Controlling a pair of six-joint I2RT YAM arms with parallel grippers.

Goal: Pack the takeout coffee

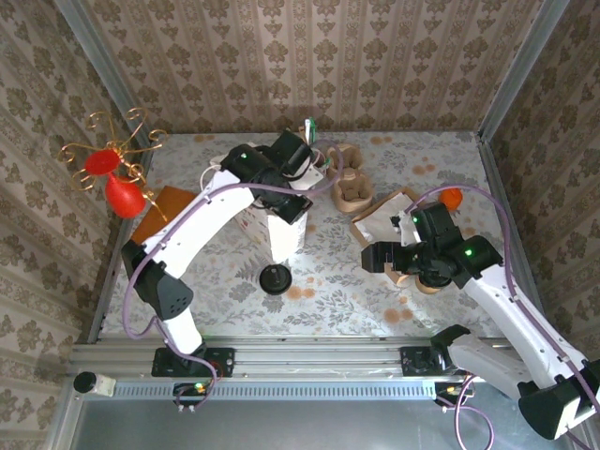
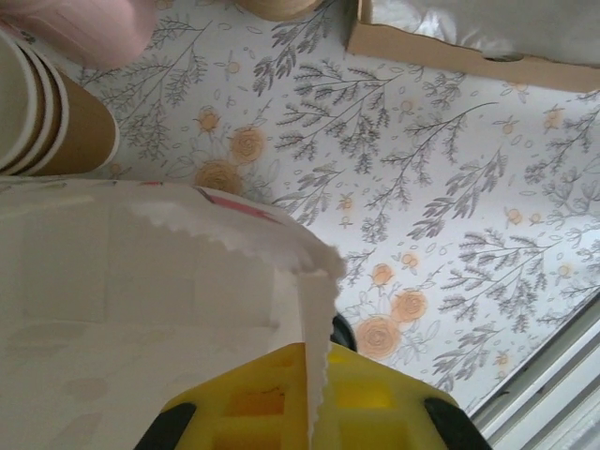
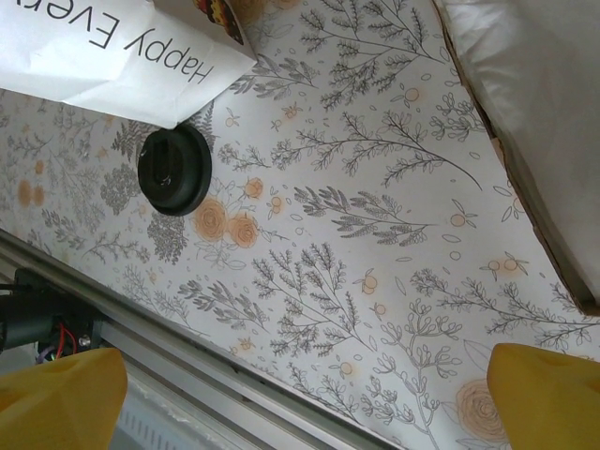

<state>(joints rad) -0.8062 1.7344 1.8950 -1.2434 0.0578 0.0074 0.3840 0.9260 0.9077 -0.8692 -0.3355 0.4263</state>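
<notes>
floral tabletop [image 1: 216, 272], damask walls [image 1: 328, 56]. your left gripper [image 2: 307, 384] clamps the rim of the white bag [image 1: 286, 234], centre frame; right gripper [image 1: 373, 258] gapes empty, lower right. a black lid lies just below the bag.

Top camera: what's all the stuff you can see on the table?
bag: one, white paper, middle of the table
lid: one, black, round, just in front of the bag
cups: several, beige, nested, behind the bag to the right
box: one, brown cardboard, right of the cups
vase: one, red with gold wire curls, far left
board: one, brown, flat, beside the vase
orange thing: one, behind the right arm, too small to name
left gripper: one, yellow-tipped, shut on the bag's top edge
right gripper: one, yellow-tipped, open, holding nothing, near the box
</notes>
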